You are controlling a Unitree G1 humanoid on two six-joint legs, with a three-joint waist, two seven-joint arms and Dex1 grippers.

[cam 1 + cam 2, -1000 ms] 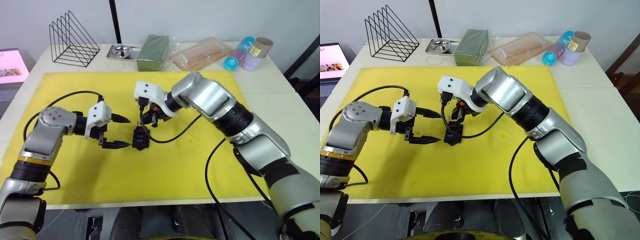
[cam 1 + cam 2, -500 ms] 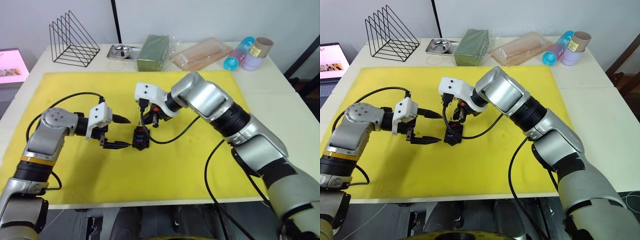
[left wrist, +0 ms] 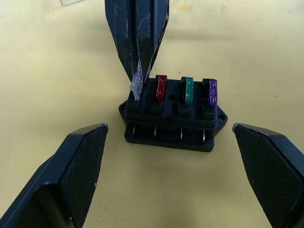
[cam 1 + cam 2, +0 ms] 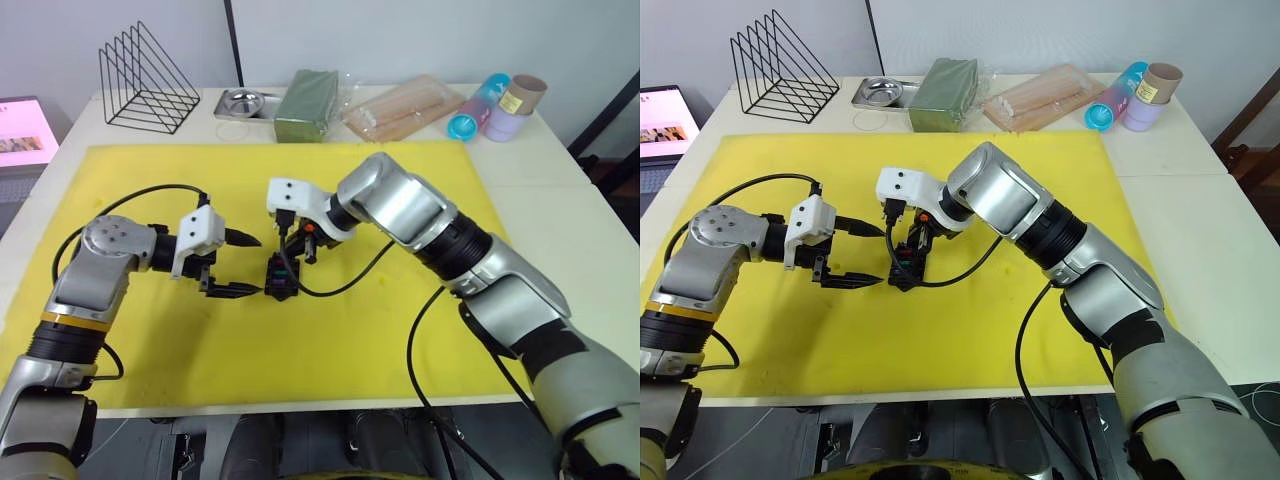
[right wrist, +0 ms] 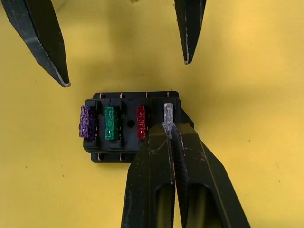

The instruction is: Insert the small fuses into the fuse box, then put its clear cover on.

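The black fuse box [image 3: 173, 121] sits on the yellow mat [image 4: 350, 340], mid-table. Red [image 3: 161, 88], green [image 3: 188, 90] and purple [image 3: 210, 91] small fuses stand in three of its slots. My right gripper [image 5: 169, 129] is shut on the pale clear fuse [image 5: 168, 114], which is tilted at the box's end slot next to the red one. My left gripper [image 4: 250, 265] is open, one finger on each side of the box's near end, apart from it. A sliver of clear plastic [image 3: 71, 2] lies beyond the box; I cannot tell whether it is the clear cover.
Along the back edge stand a black wire rack [image 4: 145, 80], a metal dish [image 4: 243, 100], a green block [image 4: 308, 103], a clear bag of sticks [image 4: 405, 108] and some tubes [image 4: 495, 105]. A lit screen [image 4: 25, 130] is at far left.
My right gripper has come down slightly, lowering the clear fuse to the box's end slot. The left arm has stayed where it was.
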